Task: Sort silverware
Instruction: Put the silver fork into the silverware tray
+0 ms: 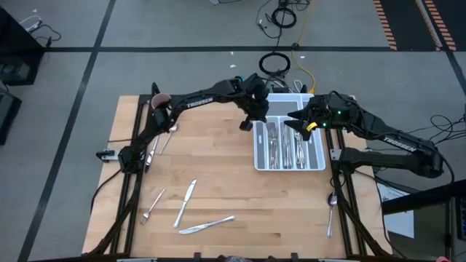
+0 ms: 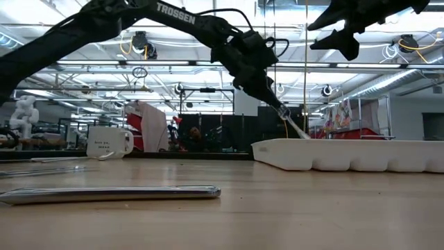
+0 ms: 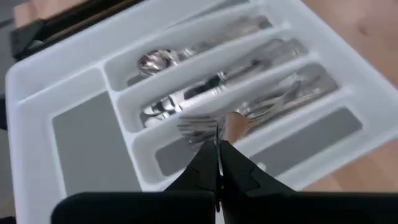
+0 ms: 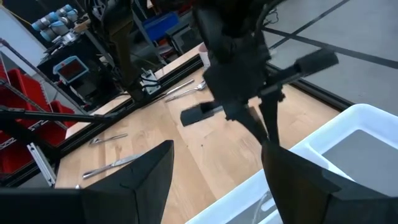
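Observation:
My left gripper (image 1: 253,120) reaches over the far left part of the white compartmented tray (image 1: 319,161), shut on a fork (image 3: 198,127). The tray's long compartments hold spoons (image 3: 155,60), knives (image 3: 205,92) and forks (image 3: 283,99). Loose silverware lies flat on the wooden table: a fork (image 1: 151,207), two knives (image 1: 186,202) (image 1: 207,225), a spoon (image 1: 331,212) at the right edge, and pieces at the left (image 1: 156,148). My right gripper (image 1: 298,125) hangs open above the tray, holding nothing. My left gripper pinches the fork's handle (image 3: 219,147) between its two shut fingers. The fingers slant down from the table's left and lie along the fork. The handle end sticks out beyond the fingertips, pointing down over the tray's fork compartment. The fork is lifted clear of the table.
A white mug (image 2: 109,142) stands at the table's far left corner. Both arms crowd the space above the tray. The bare wood lies in the table's middle and near part, between the loose pieces.

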{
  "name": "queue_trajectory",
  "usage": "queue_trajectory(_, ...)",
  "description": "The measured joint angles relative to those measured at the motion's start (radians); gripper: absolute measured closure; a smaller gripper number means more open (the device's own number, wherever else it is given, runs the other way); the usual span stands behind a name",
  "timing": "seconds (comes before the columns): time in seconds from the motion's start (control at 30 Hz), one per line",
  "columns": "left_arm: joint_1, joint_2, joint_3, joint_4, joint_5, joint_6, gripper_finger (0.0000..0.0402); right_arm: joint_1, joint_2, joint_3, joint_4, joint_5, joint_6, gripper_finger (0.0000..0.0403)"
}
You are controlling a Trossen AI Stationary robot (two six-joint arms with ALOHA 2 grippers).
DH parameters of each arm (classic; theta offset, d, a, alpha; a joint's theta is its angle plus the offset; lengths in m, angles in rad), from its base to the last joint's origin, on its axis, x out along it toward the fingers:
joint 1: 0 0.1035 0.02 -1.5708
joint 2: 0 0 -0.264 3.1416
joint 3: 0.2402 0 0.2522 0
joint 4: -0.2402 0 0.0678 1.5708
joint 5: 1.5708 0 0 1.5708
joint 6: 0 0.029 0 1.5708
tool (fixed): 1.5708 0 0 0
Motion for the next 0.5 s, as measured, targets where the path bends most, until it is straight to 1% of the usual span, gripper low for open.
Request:
queue_trajectory(0.07,-0.006,0.010,0.000,0.007,-0.016,0.021,0.0402,0.000,0.000,0.000,0.000,0.000,-0.001,0.0167)
queue_trajectory(0.2,-0.016,0.027,0.000,0.022,-0.016,0.056,0.0402,0.000,0.000,0.000,-0.001,0.000,-0.003,0.0167)
queue_trajectory(0.5,-0.034,0.062,0.001,0.041,-0.014,0.067,0.0402,0.000,0.001,0.000,0.000,0.000,-0.007,0.0167)
